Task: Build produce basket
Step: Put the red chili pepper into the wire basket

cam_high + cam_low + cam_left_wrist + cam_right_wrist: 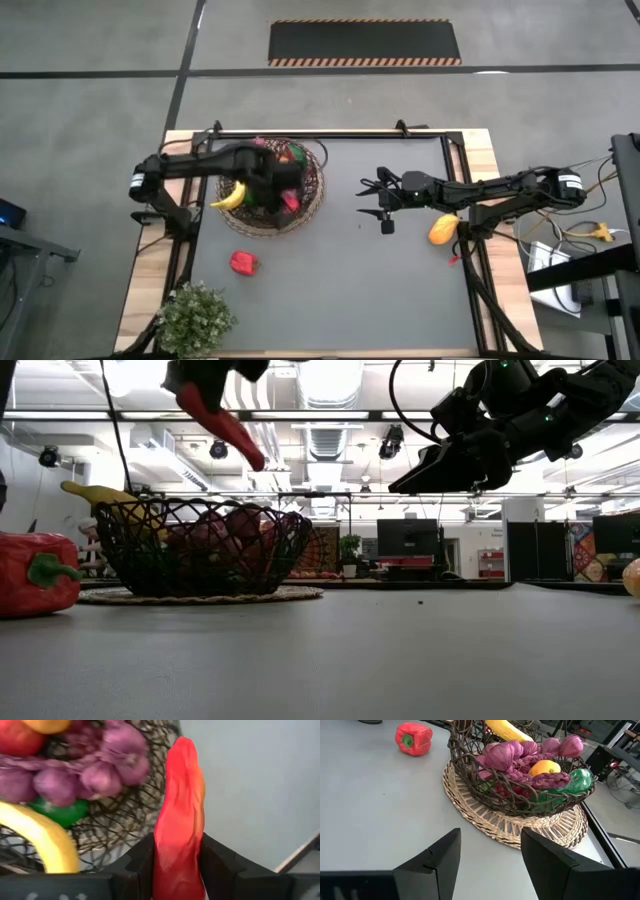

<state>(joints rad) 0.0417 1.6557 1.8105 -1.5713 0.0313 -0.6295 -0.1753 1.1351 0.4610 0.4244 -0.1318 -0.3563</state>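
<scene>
red chili (179, 815) in left end effector (176, 862)

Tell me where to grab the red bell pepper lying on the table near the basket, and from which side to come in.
Grip the red bell pepper across its blocky body, coming straight down from above. It lies on its side, the green stem pointing sideways, so the stem makes a poor handle. Bare table surrounds it, and the basket and potted plant stand clear, leaving finger room. The open right gripper is free; the left gripper holds the red chili.
</scene>
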